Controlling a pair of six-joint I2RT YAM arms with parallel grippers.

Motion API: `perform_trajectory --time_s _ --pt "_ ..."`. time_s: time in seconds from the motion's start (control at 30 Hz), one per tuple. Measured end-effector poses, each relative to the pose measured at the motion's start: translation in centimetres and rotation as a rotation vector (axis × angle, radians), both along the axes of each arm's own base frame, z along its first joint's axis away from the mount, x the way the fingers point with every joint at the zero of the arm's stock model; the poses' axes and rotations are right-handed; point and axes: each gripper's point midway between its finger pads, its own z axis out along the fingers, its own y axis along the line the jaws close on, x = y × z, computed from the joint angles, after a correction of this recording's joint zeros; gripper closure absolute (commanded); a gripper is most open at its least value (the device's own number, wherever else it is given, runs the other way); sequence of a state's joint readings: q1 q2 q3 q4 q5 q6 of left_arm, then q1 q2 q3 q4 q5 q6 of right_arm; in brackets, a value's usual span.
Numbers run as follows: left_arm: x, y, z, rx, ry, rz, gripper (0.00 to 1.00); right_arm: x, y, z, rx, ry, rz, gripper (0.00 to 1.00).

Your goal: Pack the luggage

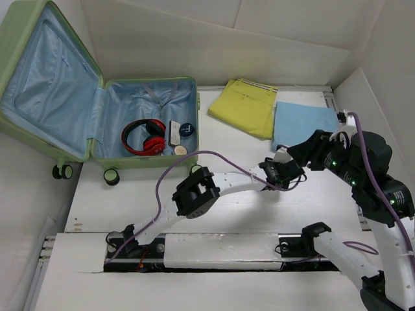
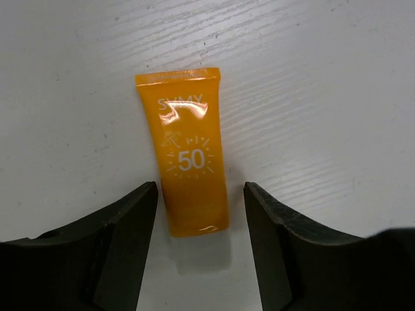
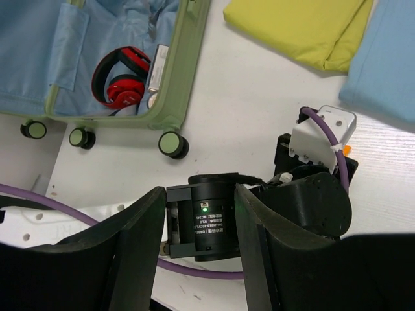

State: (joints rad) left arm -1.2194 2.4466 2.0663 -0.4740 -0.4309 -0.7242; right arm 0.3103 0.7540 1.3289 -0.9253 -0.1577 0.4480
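While the luggage [image 1: 196, 116] lies open at the table's far left, lid leaning on the wall and red headphones [image 1: 144, 137] in its base, the action is well to its right. An orange tube [image 2: 191, 162] lies flat on the white table [image 2: 337, 97], and the left gripper [image 2: 201, 189] hangs right over it. Its jaws are half spread and straddle the tube's near end, and a sliver of table shows beside the right jaw, so there's no pinch yet as far as I can see. To do this well, I'd say close squarely across the tube's width, low near the table, and gently, since a soft, slick tube may squirt out or twist. The right gripper [image 3: 198, 194] hovers just above the left wrist, also right of the luggage, jaws spread and empty. From the left gripper, the luggage sits well apart, to the left and a little farther back, so a long carry looks likely.
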Motion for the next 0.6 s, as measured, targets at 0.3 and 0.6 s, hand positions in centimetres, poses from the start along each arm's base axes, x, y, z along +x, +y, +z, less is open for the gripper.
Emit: perform_trajectory --time_s 0.3,0.6 --pt "0.1 2.1 0.4 0.055 0.015 -0.015 1.0 1.2 -0.7 -0.2 -0.029 -0.004 -0.047 0.46" --pt "4.6 10.2 6.3 0.086 0.022 0.113 1.0 2.6 -1.0 -0.4 -0.049 -0.004 -0.085 0.46"
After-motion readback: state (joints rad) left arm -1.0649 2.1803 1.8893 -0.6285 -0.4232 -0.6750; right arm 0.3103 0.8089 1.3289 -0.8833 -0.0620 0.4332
